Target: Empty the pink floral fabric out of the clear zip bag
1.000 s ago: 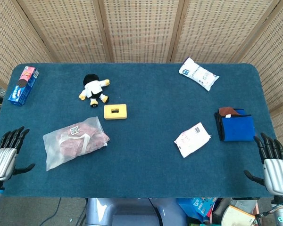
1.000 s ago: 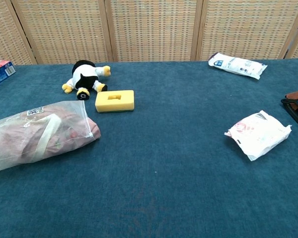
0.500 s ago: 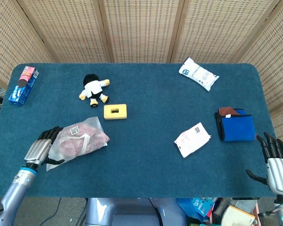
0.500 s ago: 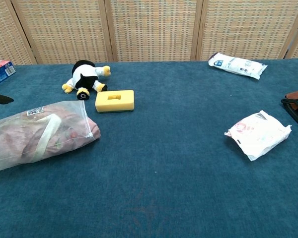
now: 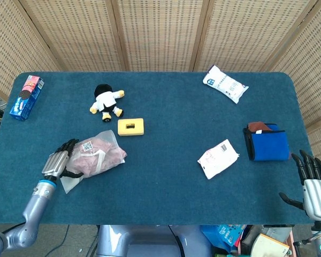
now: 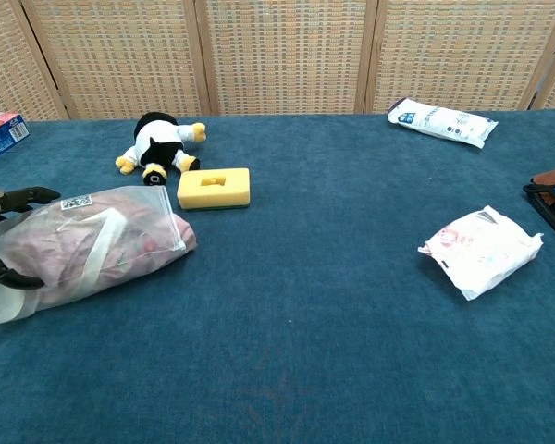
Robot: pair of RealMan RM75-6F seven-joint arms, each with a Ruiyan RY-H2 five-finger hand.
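The clear zip bag [image 5: 93, 159] with the pink floral fabric [image 5: 99, 156] inside lies on the blue table's left front, zip end pointing right; the chest view shows the bag [image 6: 92, 245] too. My left hand [image 5: 59, 160] is at its left end. The stretched fingers lie along the bag's far side and the thumb curls over its near side, touching the plastic; the left hand [image 6: 5, 236] shows at that view's left edge. My right hand [image 5: 312, 182] hangs beyond the table's front right corner, holding nothing, fingers spread.
A yellow sponge [image 5: 130, 126] and a plush toy [image 5: 106, 100] sit just behind the bag. A blue box [image 5: 25, 96] is far left, a white packet [image 5: 218, 158] and a blue pouch [image 5: 267, 143] to the right, and a white bag [image 5: 224, 83] at the back.
My left hand came in from the front left edge to the bag's left end. The bag slid a little right and bunched up. The right hand barely moved.
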